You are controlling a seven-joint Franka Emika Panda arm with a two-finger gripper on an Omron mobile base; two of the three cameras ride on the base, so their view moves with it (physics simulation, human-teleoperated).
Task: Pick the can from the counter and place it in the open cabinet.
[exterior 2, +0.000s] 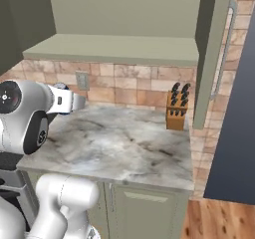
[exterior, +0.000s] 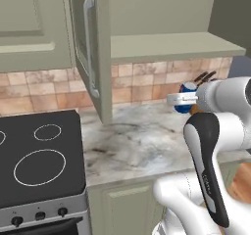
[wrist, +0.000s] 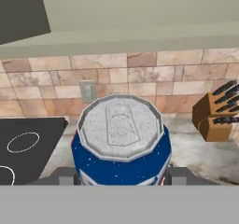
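The blue can (wrist: pixel 120 146), silver top facing the hand camera, sits between my gripper's (wrist: pixel 120 177) dark fingers (wrist: pixel 65 176). The gripper is shut on it. From the left base view the can (exterior: pixel 188 98) hangs in the gripper (exterior: pixel 182 101) just above the back of the marbled counter (exterior: pixel 137 141), in front of the tiled wall. The open cabinet's shelf (exterior: pixel 171 45) lies above and slightly behind it. Its door (exterior: pixel 90 48) stands swung out to the left. In the right base view my hand (exterior 2: pixel 74 102) reaches over the counter (exterior 2: pixel 124 138), below the shelf (exterior 2: pixel 114 49).
A wooden knife block (exterior 2: pixel 178 108) stands at the counter's back right, also seen as the knife block (wrist: pixel 217 113) right of the can. The black stove top (exterior: pixel 39 155) lies left of the counter. A wall outlet (wrist: pixel 87 91) sits on the tiles. The cabinet door (exterior 2: pixel 211 59) juts out at the right.
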